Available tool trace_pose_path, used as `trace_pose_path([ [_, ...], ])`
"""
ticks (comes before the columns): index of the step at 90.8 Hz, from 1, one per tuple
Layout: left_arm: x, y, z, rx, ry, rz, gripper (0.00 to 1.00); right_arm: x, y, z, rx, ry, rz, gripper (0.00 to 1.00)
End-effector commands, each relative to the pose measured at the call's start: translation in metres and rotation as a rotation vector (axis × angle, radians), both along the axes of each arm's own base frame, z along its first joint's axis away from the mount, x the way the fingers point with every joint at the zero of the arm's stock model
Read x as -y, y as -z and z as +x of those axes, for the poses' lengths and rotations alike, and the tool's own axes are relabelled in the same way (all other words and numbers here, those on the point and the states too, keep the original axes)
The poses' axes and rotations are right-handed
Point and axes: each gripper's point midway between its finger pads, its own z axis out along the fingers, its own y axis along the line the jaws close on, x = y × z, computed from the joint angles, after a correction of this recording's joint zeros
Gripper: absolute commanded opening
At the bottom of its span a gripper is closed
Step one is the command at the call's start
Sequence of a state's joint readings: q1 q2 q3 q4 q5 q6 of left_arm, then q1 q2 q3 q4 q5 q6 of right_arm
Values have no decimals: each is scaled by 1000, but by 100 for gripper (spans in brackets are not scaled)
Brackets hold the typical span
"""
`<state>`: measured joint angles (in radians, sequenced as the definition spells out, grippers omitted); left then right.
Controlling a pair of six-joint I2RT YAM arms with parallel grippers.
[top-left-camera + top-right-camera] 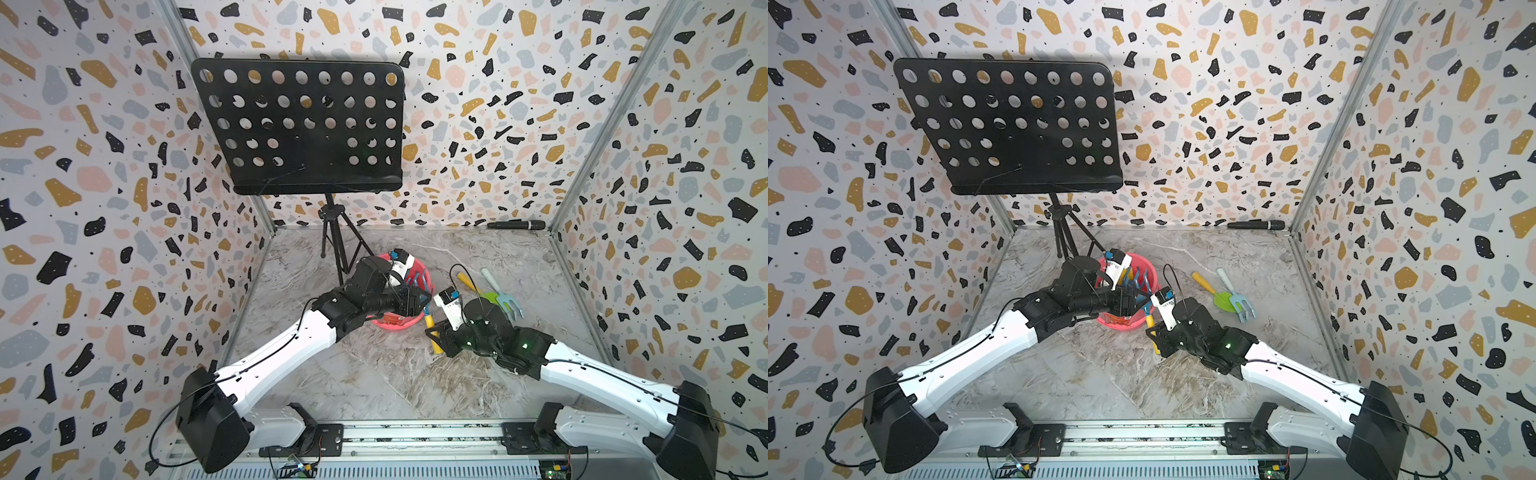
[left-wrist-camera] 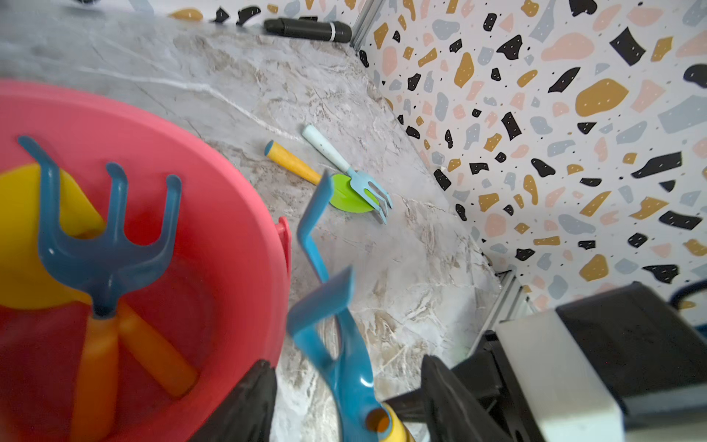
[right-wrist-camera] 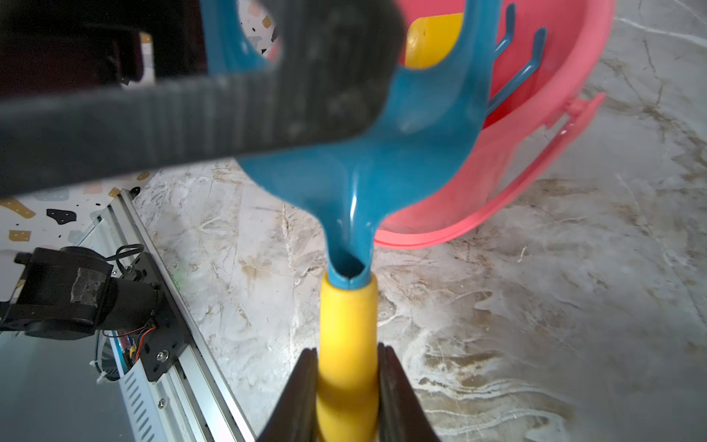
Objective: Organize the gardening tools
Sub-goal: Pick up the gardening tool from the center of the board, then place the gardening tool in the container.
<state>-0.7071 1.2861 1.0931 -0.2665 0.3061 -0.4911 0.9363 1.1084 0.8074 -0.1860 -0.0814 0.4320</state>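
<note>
Pink bucket (image 2: 237,229); yellow-handled teal rake (image 3: 382,160); lime-green spade (image 2: 352,203); grey marbled counter (image 1: 374,374); terrazzo-speckled walls (image 1: 104,208); black music stand (image 1: 316,145).

Our right claw (image 3: 346,367) pinches the yellow handle of a blue rake (image 3: 363,160), one finger pressed on each side. From the claw, the rake's head points to twelve o'clock. A black ribbed finger (image 3: 183,114), blurred, crosses that head at about eleven o'clock. At one o'clock we see a pink bucket (image 3: 535,160) on the marble bench (image 3: 516,325), holding a yellow shovel (image 3: 432,38) and a second rake (image 3: 539,42). An aluminium rail (image 3: 206,405) runs at nine o'clock.
</note>
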Motion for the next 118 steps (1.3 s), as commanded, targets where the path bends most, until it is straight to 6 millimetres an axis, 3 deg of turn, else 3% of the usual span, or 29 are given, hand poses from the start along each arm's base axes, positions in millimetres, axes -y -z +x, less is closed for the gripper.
trace_pose_path([
  [1,3,-22,6,62,4,-37,51,-9,-25,6,74,-10,29,0],
  [9,0,-22,6,71,-10,-31,42,-9,-25,6,75,-8,24,0],
  [18,-5,-23,8,88,-33,-24,25,-7,-25,7,79,0,20,1],
  [33,-10,-27,9,117,-58,-24,3,-4,-25,8,87,11,13,15],
  [40,-12,-30,10,134,-69,-30,0,-3,-27,9,92,16,12,26],
  [48,-16,-33,10,151,-84,-31,0,0,-28,10,101,26,5,45],
  [61,-21,-53,14,238,-114,-62,0,10,-33,14,126,66,-17,78],
  [71,-32,-72,16,322,-154,-71,0,21,-37,16,148,109,-35,98],
  [95,-70,-118,23,538,-305,-23,0,62,-54,30,231,288,-96,100],
  [109,-87,-133,31,631,-392,26,0,93,-65,42,280,438,-161,100],
  [118,-94,-138,37,678,-427,70,0,101,-68,46,295,471,-175,100],
])
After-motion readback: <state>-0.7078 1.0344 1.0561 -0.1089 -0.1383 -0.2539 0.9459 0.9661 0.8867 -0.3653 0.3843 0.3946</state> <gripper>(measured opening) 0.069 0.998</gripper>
